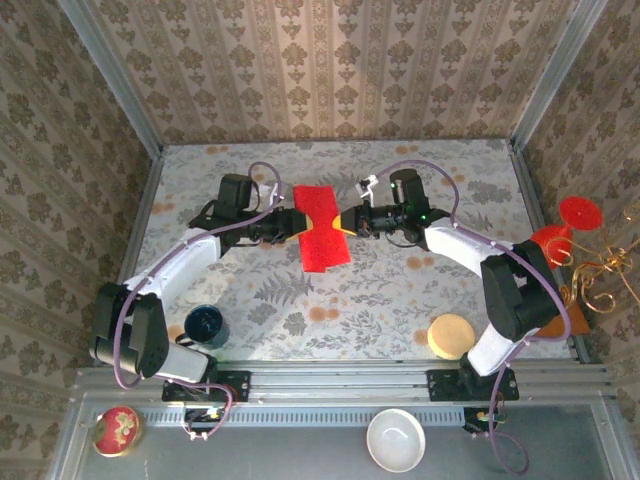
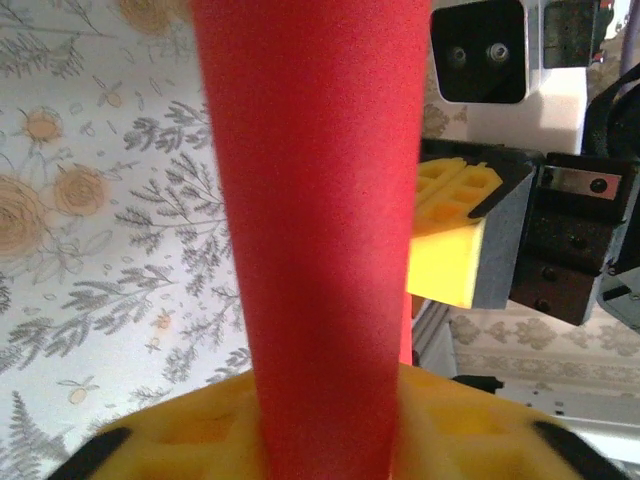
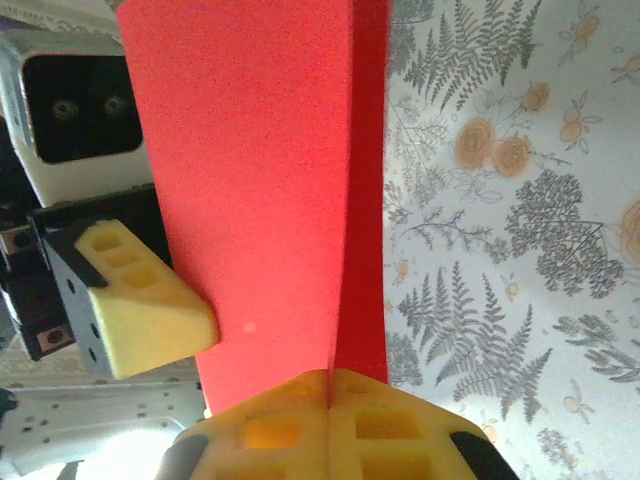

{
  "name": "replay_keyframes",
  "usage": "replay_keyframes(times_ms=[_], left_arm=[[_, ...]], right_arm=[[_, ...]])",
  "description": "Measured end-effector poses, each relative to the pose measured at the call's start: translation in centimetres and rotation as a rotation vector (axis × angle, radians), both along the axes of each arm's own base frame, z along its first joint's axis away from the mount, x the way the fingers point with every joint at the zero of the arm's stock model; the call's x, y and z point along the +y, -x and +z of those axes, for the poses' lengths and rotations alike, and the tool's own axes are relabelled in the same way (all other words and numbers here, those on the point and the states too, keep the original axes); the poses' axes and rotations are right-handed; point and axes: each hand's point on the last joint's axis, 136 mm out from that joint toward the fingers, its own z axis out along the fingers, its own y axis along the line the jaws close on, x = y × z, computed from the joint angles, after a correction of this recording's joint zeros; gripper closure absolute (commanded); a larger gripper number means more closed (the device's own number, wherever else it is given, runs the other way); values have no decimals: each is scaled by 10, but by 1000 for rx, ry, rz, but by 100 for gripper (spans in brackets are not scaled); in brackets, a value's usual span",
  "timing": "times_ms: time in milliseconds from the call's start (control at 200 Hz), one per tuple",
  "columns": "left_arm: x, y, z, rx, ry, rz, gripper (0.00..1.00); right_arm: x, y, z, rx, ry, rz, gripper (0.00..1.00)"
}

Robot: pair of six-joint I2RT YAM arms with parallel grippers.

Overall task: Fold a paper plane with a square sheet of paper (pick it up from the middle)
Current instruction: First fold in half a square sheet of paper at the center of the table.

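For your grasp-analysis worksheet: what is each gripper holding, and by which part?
The right gripper is shut on the red sheet of paper, at mid right edge. The left gripper straddles the opposite edge; it is open, not gripping.

The worktop (image 1: 300,300) is covered in a pale fern-and-flower print and is enclosed by walls (image 1: 340,70) papered in beige damask.

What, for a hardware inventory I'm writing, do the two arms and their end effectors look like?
Both the left arm and right arm have white links, black joints and a looping purple cable. The left end effector and right end effector are black, with yellow pocketed fingers edged in black.
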Motion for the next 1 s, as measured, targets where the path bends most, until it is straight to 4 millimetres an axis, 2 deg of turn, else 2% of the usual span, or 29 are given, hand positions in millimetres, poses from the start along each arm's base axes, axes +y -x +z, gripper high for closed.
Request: replay_keyframes(times_ms=[110,165,360,385,570,730,795,865,1000], left_arm=[[6,-6,-8,12,-43,53,32],[12,-10,-14,21,-70,91,26],[56,-23,-41,43,-198,294,10],[62,-24,-43,40,-213,319,3],[91,-23,-44,8,-261,435,0],[95,-20,-48,1,-261,457,0],[95,-19,-51,6,-257,461,1],[96,-17,-57,21,-257,463,1],[89,-12,-68,42,-268,441,3]], right_arm=[[-4,0,-4,12,34,-28,100],[-8,0,-5,17,56,-48,100],[-29,-4,4,9,174,-131,100],[-32,-5,8,2,190,-142,100],[-40,-9,40,-52,280,-176,100],[-21,2,49,-54,332,-137,100],[-9,3,43,-44,334,-114,100],[4,3,28,-8,327,-93,100],[17,5,-22,102,293,-88,100]])
